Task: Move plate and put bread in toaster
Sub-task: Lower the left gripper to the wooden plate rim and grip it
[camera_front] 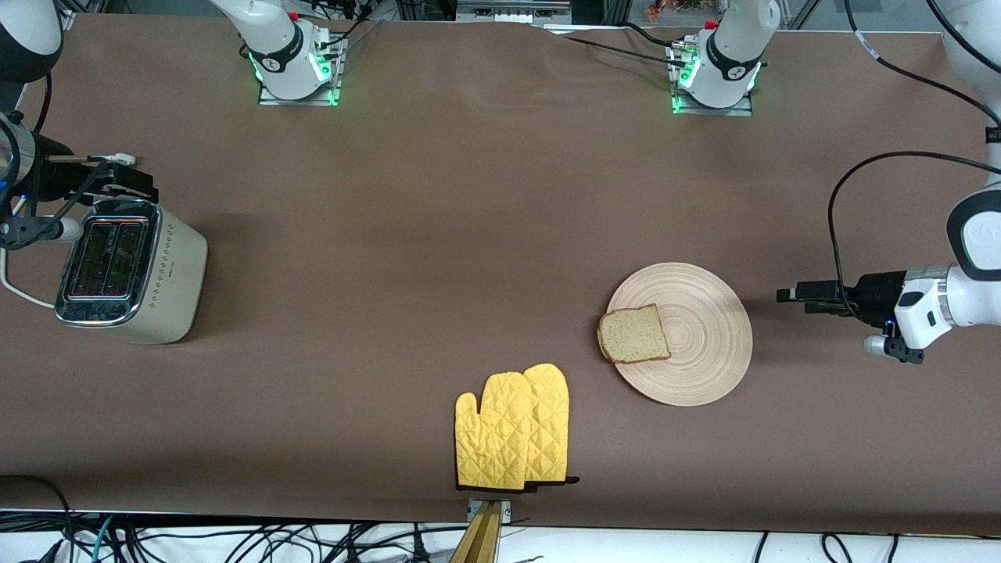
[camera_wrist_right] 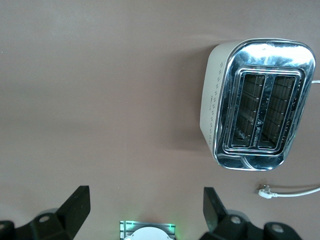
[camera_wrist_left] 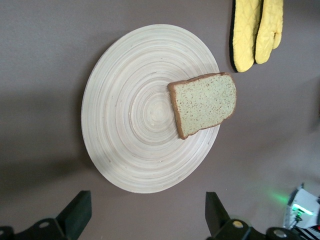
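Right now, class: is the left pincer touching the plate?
Apart. The left wrist view shows both open fingers clear of the plate, with bare table between them.

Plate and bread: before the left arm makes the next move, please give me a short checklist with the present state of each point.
1. Bread lies on the plate, overhanging its rim toward the right arm's end: ok.
2. Left pincer open, empty: ok.
3. Left pincer beside the plate, toward the left arm's end of the table, not touching: ok.
4. Toaster upright, both slots empty: ok.
5. Right pincer open, waiting by the toaster: ok.
6. Oven mitts apart from the plate: ok.
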Robot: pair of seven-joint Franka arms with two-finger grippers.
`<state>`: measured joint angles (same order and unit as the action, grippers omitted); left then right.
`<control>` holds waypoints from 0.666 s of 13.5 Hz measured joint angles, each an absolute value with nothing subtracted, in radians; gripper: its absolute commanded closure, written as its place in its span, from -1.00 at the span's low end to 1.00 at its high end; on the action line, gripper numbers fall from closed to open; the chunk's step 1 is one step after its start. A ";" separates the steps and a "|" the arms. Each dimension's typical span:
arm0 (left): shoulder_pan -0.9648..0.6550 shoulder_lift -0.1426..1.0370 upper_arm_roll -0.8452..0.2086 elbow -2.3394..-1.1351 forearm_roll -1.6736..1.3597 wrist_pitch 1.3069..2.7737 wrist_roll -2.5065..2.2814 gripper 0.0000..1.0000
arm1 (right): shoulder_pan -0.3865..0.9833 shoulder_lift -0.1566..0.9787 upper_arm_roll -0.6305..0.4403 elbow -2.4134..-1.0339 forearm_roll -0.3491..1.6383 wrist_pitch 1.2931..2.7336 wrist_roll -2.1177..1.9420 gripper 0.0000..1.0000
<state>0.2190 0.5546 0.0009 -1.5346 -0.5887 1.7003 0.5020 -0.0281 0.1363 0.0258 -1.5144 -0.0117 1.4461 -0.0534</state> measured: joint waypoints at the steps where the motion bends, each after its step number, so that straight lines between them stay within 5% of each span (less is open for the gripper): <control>1: 0.233 0.582 0.001 -1.534 -0.614 1.700 0.542 -1.00 | -0.028 0.136 0.026 -1.514 -0.012 1.446 -0.053 -1.00; 9: 0.293 0.759 0.001 -1.530 -0.814 1.701 0.853 -1.00 | -0.028 0.136 0.026 -1.514 -0.012 1.446 -0.053 -1.00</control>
<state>0.2925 0.7592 0.0007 -1.5301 -0.8139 1.7010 0.8534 -0.0283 0.1364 0.0257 -1.5142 -0.0117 1.4464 -0.0534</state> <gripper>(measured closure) 0.000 0.000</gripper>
